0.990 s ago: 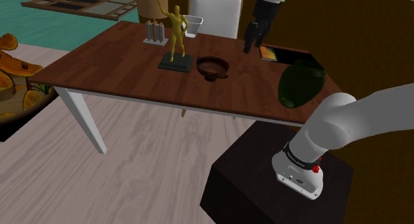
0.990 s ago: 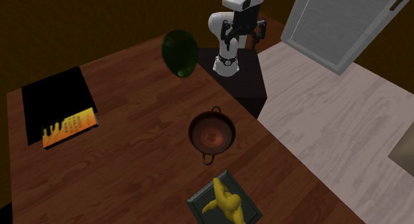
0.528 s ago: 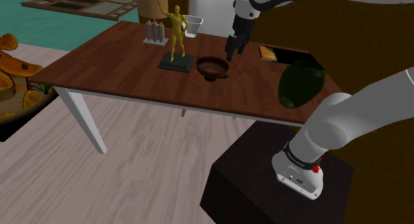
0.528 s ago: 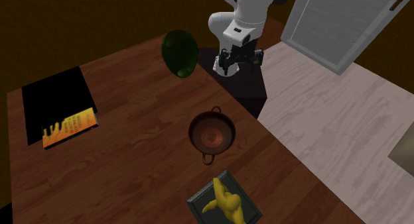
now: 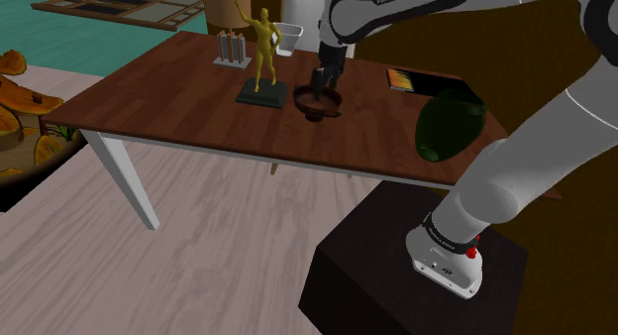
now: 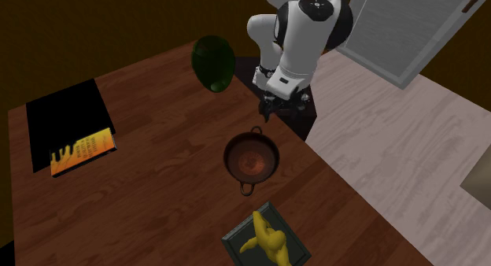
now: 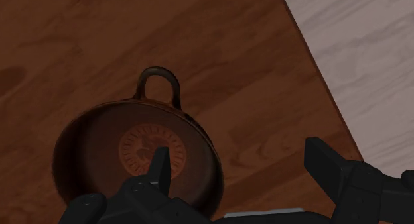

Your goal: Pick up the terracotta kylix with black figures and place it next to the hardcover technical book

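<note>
The kylix [image 5: 317, 101] is a shallow brown-red bowl with loop handles, standing upright mid-table; its dark figured medallion [image 7: 147, 150] shows in the wrist view. My gripper [image 5: 322, 83] hovers open just above it, also seen from across the table [image 6: 275, 112]. In the wrist view one fingertip [image 7: 159, 164] hangs over the bowl's inside and the other [image 7: 324, 162] over bare table outside the rim, touching nothing. The book [image 6: 81, 151], black with an orange-yellow cover strip, lies flat near a far table edge [image 5: 401, 80], well apart from the kylix.
A golden figurine [image 5: 262, 48] on a dark base stands close beside the kylix [image 6: 266, 241]. A dark green rounded object [image 5: 451, 123] sits near the stand's side of the wooden table [image 5: 158, 100]. A small rack [image 5: 231, 48] and a white container [image 5: 288, 38] stand at the back.
The arm has swung from near the book toward the kylix and come down; the open gripper now hangs just over the bowl. Kylix and book have not moved.
</note>
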`<state>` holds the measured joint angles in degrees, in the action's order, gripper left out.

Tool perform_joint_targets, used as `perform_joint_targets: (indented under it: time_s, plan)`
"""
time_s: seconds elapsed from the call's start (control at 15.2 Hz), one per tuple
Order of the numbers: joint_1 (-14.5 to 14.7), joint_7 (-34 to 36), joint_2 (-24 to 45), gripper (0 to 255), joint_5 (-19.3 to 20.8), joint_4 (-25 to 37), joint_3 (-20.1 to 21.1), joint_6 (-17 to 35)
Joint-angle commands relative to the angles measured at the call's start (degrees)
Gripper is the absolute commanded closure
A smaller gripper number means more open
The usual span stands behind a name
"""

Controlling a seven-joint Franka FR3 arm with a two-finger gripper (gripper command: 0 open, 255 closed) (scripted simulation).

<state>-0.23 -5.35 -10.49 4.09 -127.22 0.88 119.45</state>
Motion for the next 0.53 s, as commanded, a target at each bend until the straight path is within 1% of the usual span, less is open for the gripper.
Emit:
perform_joint_targets:
  time_s: [0.0, 0.33, 0.46]
  plan:
    - [-0.1, -0.1, 4.4, 0, 1.0, 2.1, 0.1, 2.5]
    - [0.0, 0.2, 14.9, 0, 3.4, 8.4, 0.2, 7.1]
    - [-0.1, 0.3, 15.7, 0, 3.6, 7.8, 0.1, 8.5]
